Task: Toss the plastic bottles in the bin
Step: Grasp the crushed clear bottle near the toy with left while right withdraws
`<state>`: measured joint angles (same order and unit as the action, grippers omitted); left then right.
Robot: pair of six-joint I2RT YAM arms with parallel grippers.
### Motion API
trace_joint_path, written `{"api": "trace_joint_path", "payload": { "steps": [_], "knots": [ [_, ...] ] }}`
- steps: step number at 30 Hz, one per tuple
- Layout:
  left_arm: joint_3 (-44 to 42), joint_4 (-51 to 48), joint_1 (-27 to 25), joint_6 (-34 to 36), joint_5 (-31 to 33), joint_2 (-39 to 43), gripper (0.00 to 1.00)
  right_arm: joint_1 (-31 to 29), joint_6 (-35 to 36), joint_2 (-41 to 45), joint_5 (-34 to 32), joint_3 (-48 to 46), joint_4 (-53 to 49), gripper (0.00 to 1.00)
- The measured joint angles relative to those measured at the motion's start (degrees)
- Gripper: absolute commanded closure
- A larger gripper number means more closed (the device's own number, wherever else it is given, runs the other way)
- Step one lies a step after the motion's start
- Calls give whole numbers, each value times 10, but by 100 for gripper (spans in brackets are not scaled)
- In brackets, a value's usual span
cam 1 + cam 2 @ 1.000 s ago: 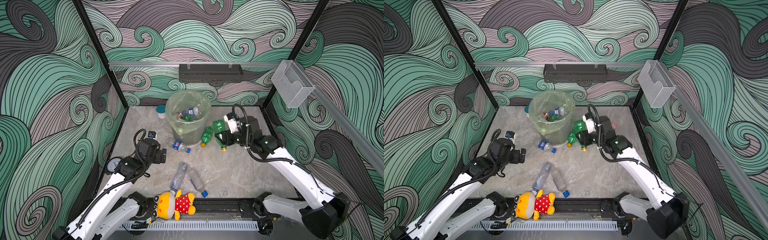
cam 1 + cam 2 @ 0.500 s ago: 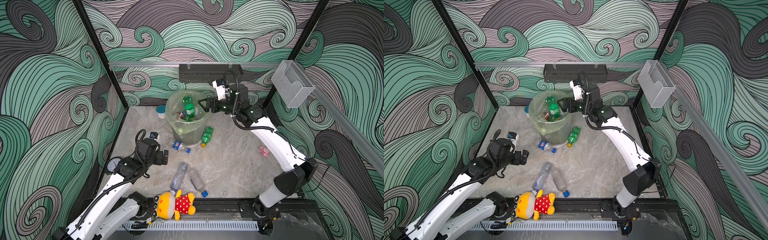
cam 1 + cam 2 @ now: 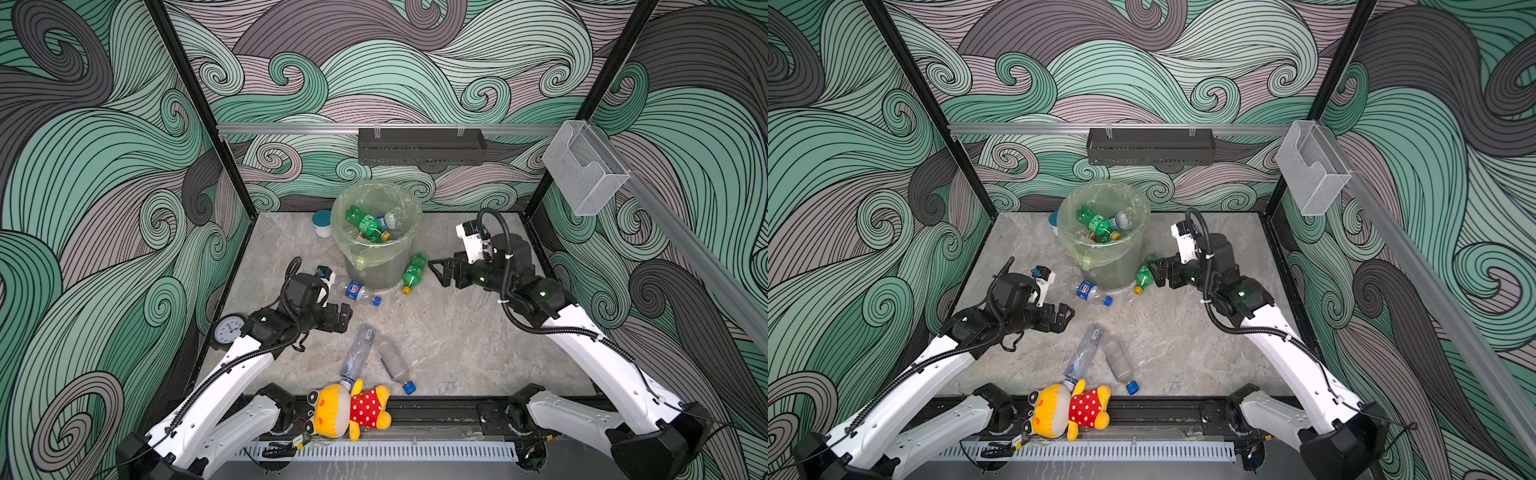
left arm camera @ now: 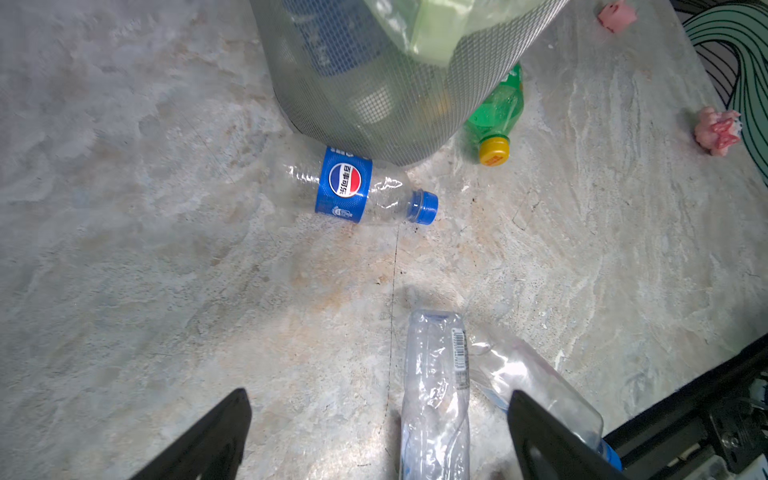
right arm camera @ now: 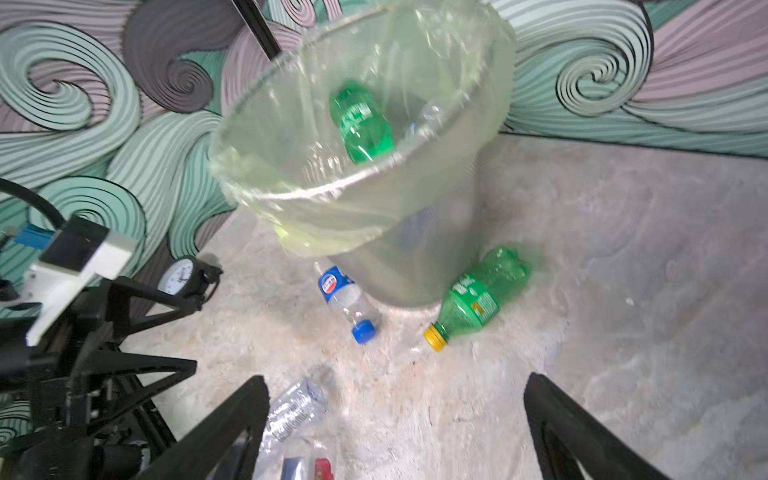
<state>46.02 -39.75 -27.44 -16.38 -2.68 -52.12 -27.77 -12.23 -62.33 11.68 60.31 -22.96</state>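
The bin (image 3: 374,274) (image 3: 1108,270) stands at the back with a green bottle (image 3: 365,222) (image 5: 361,124) and other plastic bottles inside. Against its base lie a green yellow-capped bottle (image 3: 413,272) (image 5: 478,299) and a blue-labelled bottle (image 3: 359,291) (image 4: 353,187). Two clear crushed bottles (image 3: 357,353) (image 3: 395,361) lie nearer the front. My left gripper (image 3: 345,318) (image 4: 378,399) is open well above the table, left of the clear bottles (image 4: 436,395). My right gripper (image 3: 436,272) (image 5: 395,382) is open and empty, right of the green floor bottle.
A yellow plush toy (image 3: 349,409) lies on the front rail, touching a clear bottle's neck. A small clock (image 3: 228,328) sits by the left arm, and a white teal-lidded jar (image 3: 322,222) stands left of the bin. Pink scraps (image 4: 717,129) lie near the right wall.
My right gripper carried a green bottle up over the bin, opened and let it drop in, then came back down to the right of the bin. The left gripper has edged forward.
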Motion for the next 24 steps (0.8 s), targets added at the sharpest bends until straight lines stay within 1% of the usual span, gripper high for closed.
{"api": "trace_joint_path", "payload": {
  "steps": [3, 7, 12, 17, 24],
  "knots": [
    [-5, -1, -3, -13, -10, -26, 5, 2, -1, 9, -6, -27, -9, 3],
    [-9, 3, -15, -35, -15, -48, 8, 4, -2, 19, -11, -36, -11, 3],
    [-48, 20, -48, -66, -19, -63, 9, 5, -2, 21, -13, -44, -4, 3],
    [-79, 32, -84, -93, -19, -76, 13, 5, -4, 21, -14, -63, -2, 3],
    [-90, 55, -133, -110, -17, -115, 15, 5, -5, 21, -16, -72, 3, 3]
  ]
}}
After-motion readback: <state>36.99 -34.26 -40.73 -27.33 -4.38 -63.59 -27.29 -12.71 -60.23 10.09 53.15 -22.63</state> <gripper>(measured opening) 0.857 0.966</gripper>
